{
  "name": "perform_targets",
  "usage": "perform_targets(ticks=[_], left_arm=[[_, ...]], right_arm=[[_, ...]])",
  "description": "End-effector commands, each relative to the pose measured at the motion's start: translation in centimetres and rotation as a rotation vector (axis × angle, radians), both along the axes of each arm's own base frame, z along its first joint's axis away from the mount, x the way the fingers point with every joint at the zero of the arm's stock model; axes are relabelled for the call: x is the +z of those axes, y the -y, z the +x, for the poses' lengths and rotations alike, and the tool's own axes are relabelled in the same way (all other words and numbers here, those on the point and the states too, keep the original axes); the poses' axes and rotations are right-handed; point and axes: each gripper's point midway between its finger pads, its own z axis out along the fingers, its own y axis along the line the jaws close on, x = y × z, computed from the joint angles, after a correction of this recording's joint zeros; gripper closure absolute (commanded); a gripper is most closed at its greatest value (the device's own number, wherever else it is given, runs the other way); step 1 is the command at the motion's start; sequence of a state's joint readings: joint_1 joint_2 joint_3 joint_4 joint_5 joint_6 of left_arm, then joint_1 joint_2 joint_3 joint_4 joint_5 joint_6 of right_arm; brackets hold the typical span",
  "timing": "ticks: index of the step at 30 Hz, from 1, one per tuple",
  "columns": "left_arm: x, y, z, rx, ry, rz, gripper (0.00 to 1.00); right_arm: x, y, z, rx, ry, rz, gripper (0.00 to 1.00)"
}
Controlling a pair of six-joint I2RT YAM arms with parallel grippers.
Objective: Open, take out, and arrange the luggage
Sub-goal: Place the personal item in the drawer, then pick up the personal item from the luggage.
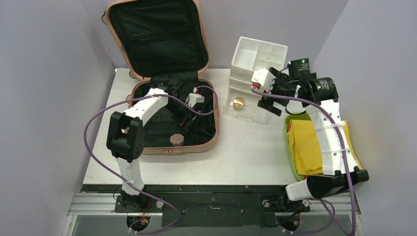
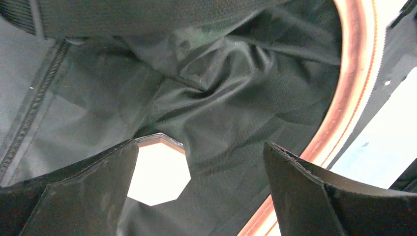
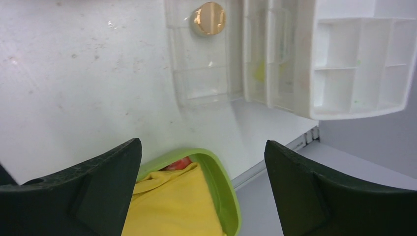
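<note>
Luggage [image 1: 147, 34] open, upper left | octagonal box [image 1: 176, 139] not yet out | cloth [image 1: 305, 145] in tray [image 1: 288, 147] | left fingers [image 2: 88, 191], right fingers [image 3: 88, 191] spread, empty

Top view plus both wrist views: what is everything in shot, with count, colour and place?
suitcase: one, salmon-pink, black lining, open, table's back left
octagonal piece: one, pale, inside suitcase near its front
divided tray: one, white, back right
clear box: one, see-through, in front of divided tray
gold disc: one, gold, in or on clear box
green tray: one, lime, right edge
cloth: one, yellow, in green tray
table: one, white
left tool: black, open, over suitcase lining
right tool: black, open, above table by green tray
</note>
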State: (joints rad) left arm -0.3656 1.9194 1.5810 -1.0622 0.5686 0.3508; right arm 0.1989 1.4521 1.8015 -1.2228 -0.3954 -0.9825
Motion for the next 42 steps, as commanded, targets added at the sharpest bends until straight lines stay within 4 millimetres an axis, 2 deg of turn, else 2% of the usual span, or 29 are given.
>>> perform_targets(ticks=[1, 6, 10, 13, 16, 19, 22, 25, 28, 31, 32, 36, 39, 41, 42], left_arm=[[-2.0, -1.7, -1.1, -0.081, 0.01, 0.124, 0.04], [-4.6, -2.8, -2.6, -0.137, -0.036, 0.201, 0.04], [-7.5, -2.5, -4.2, -0.189, -0.092, 0.259, 0.04], [-8.5, -2.1, -5.6, -0.218, -0.138, 0.258, 0.02], [-8.8, -2.5, -5.9, -0.207, -0.15, 0.284, 0.03], [-9.1, -3.9, -4.8, -0.162, -0.105, 0.361, 0.08], [-8.3, -4.7, -2.8, -0.084, -0.069, 0.376, 0.17], [-7.4, -5.4, -1.6, -0.038, -0.056, 0.39, 0.44], [-6.5, -6.1, -0.9, -0.016, -0.049, 0.393, 0.61], [-5.3, -6.4, -0.2, 0.003, -0.03, 0.385, 0.67], [-4.7, -6.5, 0.3, 0.014, -0.021, 0.378, 0.73], [-2.7, -6.7, 1.9, 0.045, 0.022, 0.352, 0.86], [-1.9, -7.2, 2.7, 0.06, 0.033, 0.341, 0.88], [-1.6, -7.6, 2.6, 0.06, 0.013, 0.335, 0.72], [-1.4, -7.7, 2.1, 0.052, -0.012, 0.335, 0.59]], right_arm=[[-4.3, -1.0, -0.8, 0.049, -0.155, 0.004, 0.1], [-3.7, -0.5, 1.7, -0.009, -0.133, 0.005, 0.11], [-3.5, -0.5, 3.3, -0.021, -0.123, 0.019, 0.11], [-3.4, -0.7, 4.4, -0.03, -0.12, 0.03, 0.11], [-3.3, -0.9, 5.0, -0.033, -0.114, 0.042, 0.11], [-3.7, -0.9, 5.3, -0.033, -0.123, 0.045, 0.12], [-4.1, -1.1, 5.4, -0.04, -0.132, 0.056, 0.12], [-4.1, -1.2, 5.6, -0.043, -0.132, 0.065, 0.12], [-3.9, -1.3, 5.8, -0.043, -0.127, 0.075, 0.12], [-3.9, -1.3, 5.9, -0.047, -0.128, 0.078, 0.12], [-3.9, -1.4, 6.0, -0.049, -0.129, 0.081, 0.12], [-3.8, -1.5, 6.2, -0.057, -0.128, 0.094, 0.12], [-3.5, -1.7, 6.4, -0.066, -0.127, 0.108, 0.12], [-3.4, -1.8, 6.7, -0.068, -0.127, 0.116, 0.12], [-3.4, -1.8, 6.8, -0.069, -0.129, 0.116, 0.12]])
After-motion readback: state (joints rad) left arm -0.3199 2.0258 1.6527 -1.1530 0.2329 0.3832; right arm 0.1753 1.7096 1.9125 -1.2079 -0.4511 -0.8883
